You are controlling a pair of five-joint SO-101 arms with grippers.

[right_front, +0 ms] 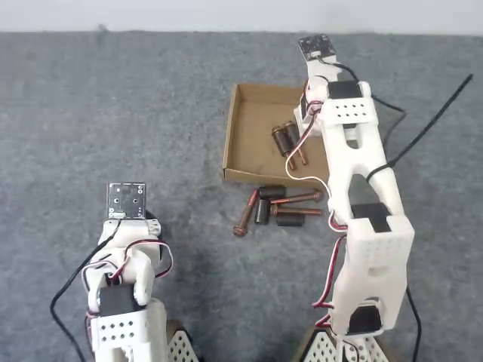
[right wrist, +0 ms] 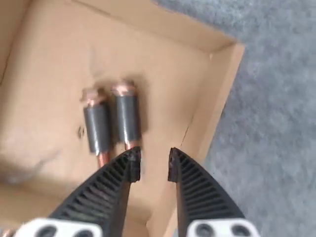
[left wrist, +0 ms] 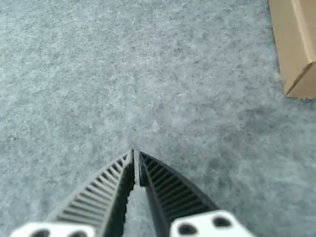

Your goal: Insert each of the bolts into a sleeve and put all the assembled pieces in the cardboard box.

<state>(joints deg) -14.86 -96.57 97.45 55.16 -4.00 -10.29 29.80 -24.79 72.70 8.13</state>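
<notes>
High view: one cardboard box (right_front: 230, 139) holds two assembled pieces (right wrist: 126, 118), lying side by side and touching. Just outside its near wall lie what look like three loose bolts (right_front: 298, 197) and three loose sleeves (right_front: 272, 191), bunched close together. The right gripper (right wrist: 152, 165) hangs over the box beside a corner wall, its jaws narrowly apart and empty. The left gripper (left wrist: 136, 157) is pinched together, holding nothing, with open carpet (left wrist: 148, 74) all round it.

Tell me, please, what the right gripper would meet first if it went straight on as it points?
Probably the bare floor of the cardboard box, near its side wall. The right gripper is open; the nearer assembled piece lies beside that line, so one finger might graze it.
</notes>
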